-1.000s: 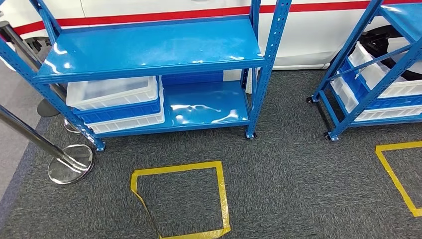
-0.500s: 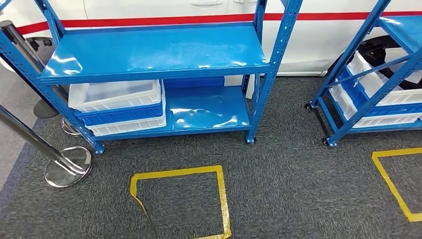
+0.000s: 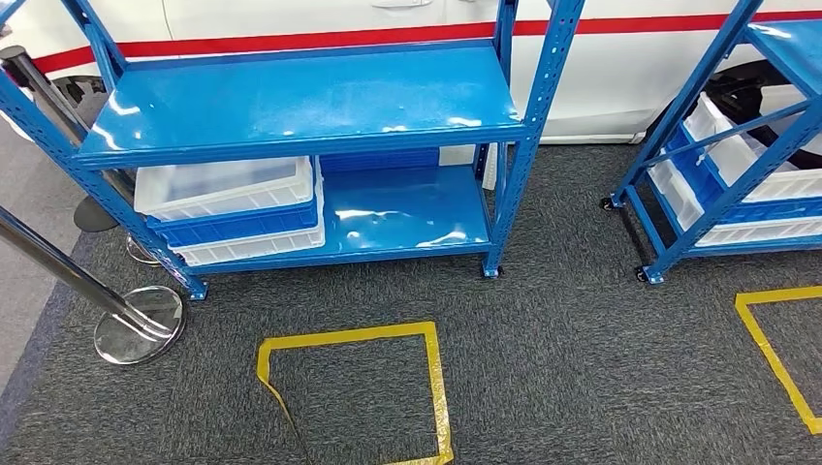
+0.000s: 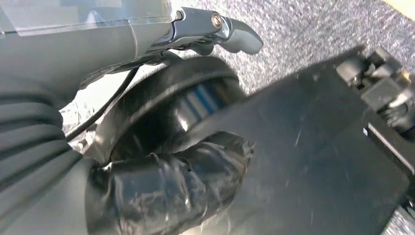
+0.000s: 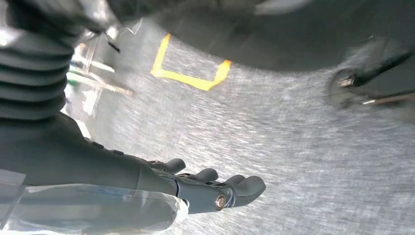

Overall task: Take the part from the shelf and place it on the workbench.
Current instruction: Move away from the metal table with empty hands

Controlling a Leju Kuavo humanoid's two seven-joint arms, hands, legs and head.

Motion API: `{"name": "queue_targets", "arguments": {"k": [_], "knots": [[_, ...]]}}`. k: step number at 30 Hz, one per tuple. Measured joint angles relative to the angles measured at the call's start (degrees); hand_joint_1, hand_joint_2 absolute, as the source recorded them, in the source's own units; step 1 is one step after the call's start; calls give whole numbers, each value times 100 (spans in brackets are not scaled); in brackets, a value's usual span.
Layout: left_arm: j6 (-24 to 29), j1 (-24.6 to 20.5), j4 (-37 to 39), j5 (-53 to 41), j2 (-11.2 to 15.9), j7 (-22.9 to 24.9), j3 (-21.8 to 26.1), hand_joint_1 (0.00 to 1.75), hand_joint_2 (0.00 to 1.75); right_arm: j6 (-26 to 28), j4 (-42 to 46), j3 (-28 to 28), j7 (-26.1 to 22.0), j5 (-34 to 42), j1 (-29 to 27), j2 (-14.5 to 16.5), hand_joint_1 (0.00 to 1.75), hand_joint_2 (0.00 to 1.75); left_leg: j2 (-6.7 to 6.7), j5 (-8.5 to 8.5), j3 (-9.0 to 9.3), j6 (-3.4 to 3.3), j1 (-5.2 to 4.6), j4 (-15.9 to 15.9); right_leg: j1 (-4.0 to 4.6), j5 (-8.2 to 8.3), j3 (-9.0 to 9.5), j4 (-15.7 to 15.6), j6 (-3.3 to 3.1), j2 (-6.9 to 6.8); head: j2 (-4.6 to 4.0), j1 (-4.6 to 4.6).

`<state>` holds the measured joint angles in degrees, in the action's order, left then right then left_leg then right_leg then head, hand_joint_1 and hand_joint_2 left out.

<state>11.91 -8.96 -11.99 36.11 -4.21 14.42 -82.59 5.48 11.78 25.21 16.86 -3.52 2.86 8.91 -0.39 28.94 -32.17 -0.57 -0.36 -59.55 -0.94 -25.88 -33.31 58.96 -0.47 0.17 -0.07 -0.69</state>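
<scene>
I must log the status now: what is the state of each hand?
Left hand: holds nothing visible; whether open or closed cannot be told.
Right hand: open, fingers extended, holding nothing, hanging above the carpet.

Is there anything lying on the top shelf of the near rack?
No, the top shelf is bare blue metal; the bins sit below.

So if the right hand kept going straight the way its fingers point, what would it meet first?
Probably nothing but the carpet. In the right wrist view the right hand hangs empty with its fingers extended, and only grey floor lies past the fingertips. The yellow tape lies off to one side. Depth is unclear.
</scene>
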Motion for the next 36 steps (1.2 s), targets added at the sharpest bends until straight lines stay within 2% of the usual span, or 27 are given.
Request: {"name": "queue_targets", "arguments": {"k": [1,3,4,5,6,7,8,10,11,14,15,17,19,20,21,22,24,26,29,31,32,34,35,36], "knots": [[-28,41,-1,-75,1,-29,102,0,175,-4,2,-18,-16,14,-15,-11,0,175,3,144,-98,37,13,-224,-14,5,9,-15,-20,-5,0,-10],[-79,106,-3,-232,7,-100,322,0,87,-19,21,-67,-80,26,-31,-43,0,175,8,494,-417,93,45,-924,-16,2,9,-18,-43,-17,0,-25],[-103,147,-3,-308,14,-130,436,0,44,-27,39,-99,-113,30,-29,-60,0,175,8,595,-554,110,56,-1217,-15,-2,10,-16,-48,-21,0,-26],[-131,197,-3,-400,24,-166,589,0,0,-40,72,-140,-155,35,-28,-78,0,175,8,596,-612,118,62,-1347,-15,-7,15,-15,-50,-25,0,-27],[-154,255,-3,-474,32,-193,714,0,0,-53,105,-175,-191,40,-27,-91,0,175,8,516,-589,118,65,-1306,-16,-10,22,-14,-50,-26,0,-27],[-179,319,-3,-549,42,-220,849,0,0,-69,146,-211,-226,47,-24,-102,0,131,9,358,-471,108,66,-1076,-16,-14,31,-14,-47,-23,0,-28],[-205,387,-2,-628,52,-249,988,0,0,-87,196,-247,-266,52,-21,-112,0,87,10,171,-273,85,66,-674,-16,-18,42,-14,-38,-20,0,-28],[-258,509,-1,-781,75,-308,1239,0,0,-109,283,-318,-338,64,-15,-130,0,0,10,-53,54,30,40,1,-4,-23,51,-15,8,-17,0,-25],[-285,572,-1,-864,86,-341,1379,0,0,-119,325,-359,-378,72,-17,-139,0,0,7,-88,137,0,23,182,-2,-22,51,-18,43,-18,0,-22],[-367,733,-2,-1121,108,-447,1830,0,0,-149,419,-501,-494,103,-45,-190,0,0,1,-120,161,-97,11,247,-11,-19,64,-29,151,-23,0,-19],[-397,772,-2,-1210,113,-482,1984,0,0,-162,443,-551,-535,111,-70,-215,0,0,7,-142,178,-136,21,281,-13,-75,43,38,179,-22,0,-17],[-452,825,-17,-1375,118,-546,2290,0,0,-196,467,-650,-614,127,-159,-268,0,0,25,-174,202,-207,36,332,-15,-375,-159,507,213,-19,0,1],[-502,852,-70,-1536,122,-608,2613,0,0,-221,470,-750,-687,141,-297,-313,0,0,30,-167,200,-245,25,331,-11,-722,-501,1228,230,-19,0,14],[-527,856,-115,-1615,124,-639,2777,0,0,-229,469,-801,-720,146,-378,-338,0,0,28,-160,201,-252,20,326,-12,-778,-613,1458,236,-19,0,14],[-548,852,-166,-1689,126,-670,2939,0,0,-237,465,-849,-751,152,-463,-361,0,0,23,-150,205,-254,17,317,-13,-719,-630,1487,238,-19,0,14],[-571,844,-227,-1760,127,-700,3100,0,0,-244,458,-896,-779,157,-548,-387,0,0,15,-137,214,-251,16,303,-13,-564,-544,1306,235,-20,0,16],[-616,817,-373,-1906,128,-763,3431,0,0,-269,434,-996,-843,172,-708,-442,0,0,5,-88,232,-218,7,259,-10,-195,-180,570,210,-19,0,19],[-660,793,-505,-2052,136,-825,3756,0,0,-300,412,-1099,-915,190,-839,-485,0,0,4,-32,222,-161,-14,214,5,-56,49,84,160,-11,0,15],[-732,819,-644,-2289,179,-917,4297,0,0,-328,404,-1254,-1033,215,-977,-527,0,0,11,7,223,-76,-16,206,17,-67,72,3,67,4,0,9],[-781,911,-687,-2443,216,-975,4650,0,0,-344,418,-1353,-1112,228,-1001,-555,0,0,11,145,165,-6,-3,31,-4,-53,83,-32,0,-4,0,-6],[-802,979,-692,-2512,234,-1003,4802,0,0,-354,442,-1398,-1151,234,-990,-568,0,0,11,299,56,30,10,-217,-15,-50,86,-43,-25,-9,0,-17],[-849,1157,-693,-2645,269,-1051,5092,0,0,-384,528,-1489,-1225,242,-932,-595,0,0,11,665,-305,90,39,-951,-14,-57,83,-43,-56,-14,0,-34],[-869,1262,-688,-2705,288,-1073,5239,0,0,-398,584,-1534,-1254,245,-886,-605,0,0,12,768,-468,109,50,-1260,-13,-61,84,-40,-61,-15,0,-34],[-891,1375,-676,-2762,305,-1091,5388,0,0,-408,657,-1580,-1283,248,-831,-616,0,0,12,757,-550,118,56,-1389,-13,-68,88,-37,-62,-14,0,-34]]}}
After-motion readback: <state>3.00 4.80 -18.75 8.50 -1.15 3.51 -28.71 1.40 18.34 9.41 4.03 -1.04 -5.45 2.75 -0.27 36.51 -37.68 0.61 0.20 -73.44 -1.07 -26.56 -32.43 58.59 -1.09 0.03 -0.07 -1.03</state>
